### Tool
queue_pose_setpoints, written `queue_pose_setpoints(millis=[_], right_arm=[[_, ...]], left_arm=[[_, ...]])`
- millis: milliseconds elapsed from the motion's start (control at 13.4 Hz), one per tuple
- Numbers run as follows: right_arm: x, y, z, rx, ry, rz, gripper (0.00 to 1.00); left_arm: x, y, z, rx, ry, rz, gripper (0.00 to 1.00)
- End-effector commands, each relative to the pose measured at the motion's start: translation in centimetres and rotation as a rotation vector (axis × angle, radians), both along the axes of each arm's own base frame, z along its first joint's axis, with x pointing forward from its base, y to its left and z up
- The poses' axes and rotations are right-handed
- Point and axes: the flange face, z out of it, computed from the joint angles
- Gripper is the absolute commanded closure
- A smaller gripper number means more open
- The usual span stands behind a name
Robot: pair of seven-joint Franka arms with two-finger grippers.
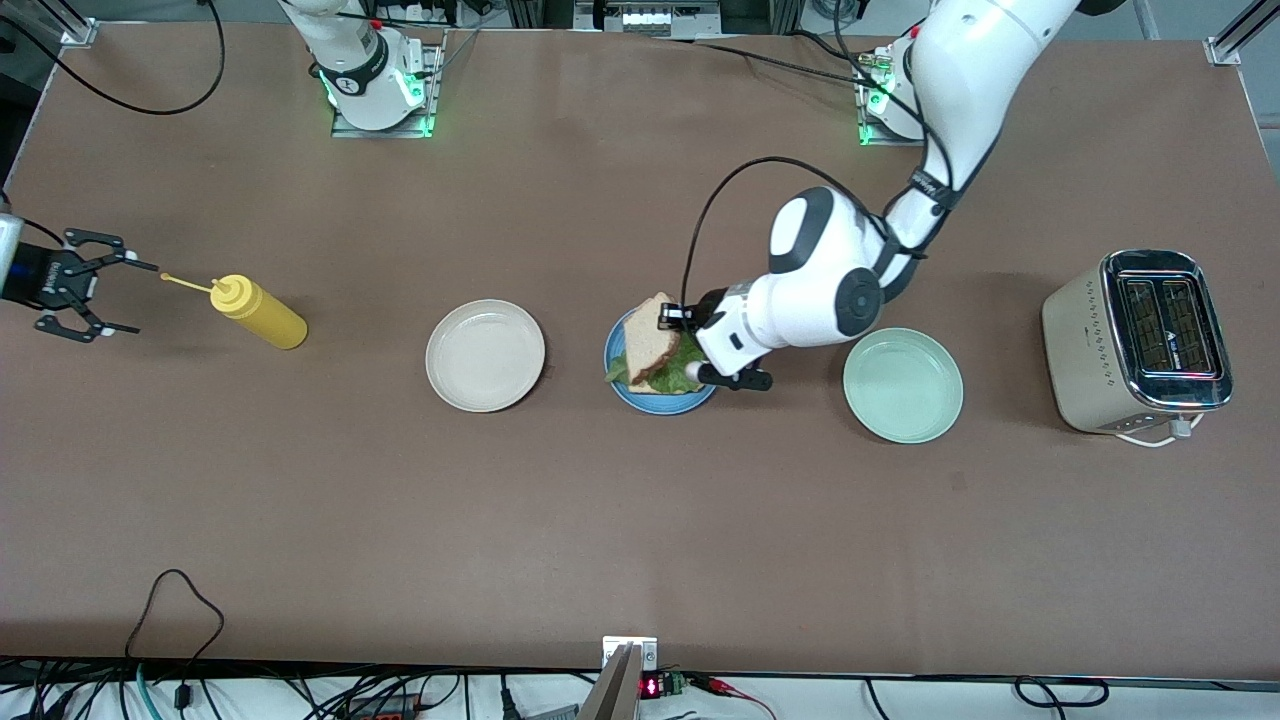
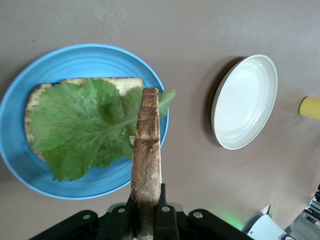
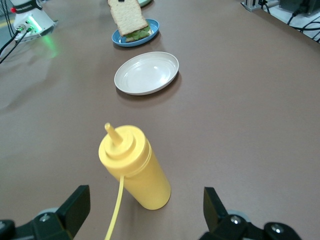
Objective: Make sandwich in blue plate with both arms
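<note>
The left gripper [image 1: 672, 318] hangs over the blue plate [image 1: 655, 400], its jaws clamped on the edge of a bread slice [image 1: 650, 345] held tilted above the lettuce [image 2: 82, 125], which lies on a second slice [image 2: 117, 83] in that plate. The right gripper [image 1: 100, 285] moves with jaws spread wide at the right arm's end of the surface [image 1: 640, 520], near the tip of a yellow bottle [image 1: 258, 311]. The blue plate sits mid-surface between a cream plate [image 1: 485, 355] and a mint plate [image 1: 902, 385], with a toaster [image 1: 1135, 340] toward the left arm's end.
</note>
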Motion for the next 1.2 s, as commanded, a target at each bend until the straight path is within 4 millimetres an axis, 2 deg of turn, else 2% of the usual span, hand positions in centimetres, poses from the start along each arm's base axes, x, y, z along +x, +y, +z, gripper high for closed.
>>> queue_pose_setpoints(millis=[0, 75, 150, 225, 299, 449, 599, 674, 749, 824, 898, 973, 1048, 1123], right_arm=[[2.0, 2.4, 7.3, -0.113, 0.071, -0.016, 0.00], [2.5, 3.6, 9.9, -0.153, 0.108, -0.047, 0.00], [3.1, 6.1, 13.1, -0.198, 0.146, -0.077, 0.00], [3.6, 8.9, 16.5, -0.251, 0.170, -0.112, 0.00], [3.9, 12.1, 19.4, -0.300, 0.191, -0.139, 0.00], [2.9, 19.9, 25.9, -0.443, 0.243, -0.251, 0.00], [1.1, 27.8, 30.5, -0.589, 0.264, -0.380, 0.00], [0.4, 31.4, 31.5, -0.650, 0.270, -0.425, 0.00], [-0.3, 34.2, 32.1, -0.701, 0.289, -0.491, 0.00], [-0.8, 36.0, 32.3, -0.723, 0.333, -0.589, 0.00], [-0.9, 37.2, 32.1, -0.748, 0.390, -0.722, 0.00], [-0.8, 37.6, 31.6, -0.772, 0.424, -0.825, 0.00], [-0.3, 37.6, 30.5, -0.784, 0.459, -0.867, 0.00], [0.5, 37.0, 29.3, -0.791, 0.487, -0.879, 0.00]], left_arm=[[0.4, 0.3, -1.1, -0.025, -0.019, -0.034, 0.99], [0.4, 0.4, -1.7, -0.026, -0.015, -0.040, 0.98], [0.6, 0.8, -2.7, -0.021, -0.001, -0.035, 0.90], [1.3, 1.8, -3.5, -0.007, 0.002, -0.020, 0.76], [1.8, 2.8, -4.4, 0.008, 0.003, -0.010, 0.48], [2.6, 4.3, -6.0, 0.016, -0.003, -0.016, 0.00], [2.9, 5.3, -6.9, 0.012, 0.001, -0.017, 0.00], [3.2, 5.6, -6.5, 0.015, -0.007, -0.015, 0.00], [3.8, 6.3, -4.8, 0.026, -0.036, -0.012, 0.00], [3.8, 6.2, -1.6, 0.028, -0.073, -0.017, 0.00], [3.8, 6.5, 2.4, 0.030, -0.105, -0.033, 0.00], [3.8, 7.7, 5.7, 0.043, -0.108, -0.051, 0.00], [4.2, 9.9, 8.6, 0.061, -0.121, -0.046, 0.00], [4.7, 13.0, 11.2, 0.110, -0.143, -0.051, 0.00]])
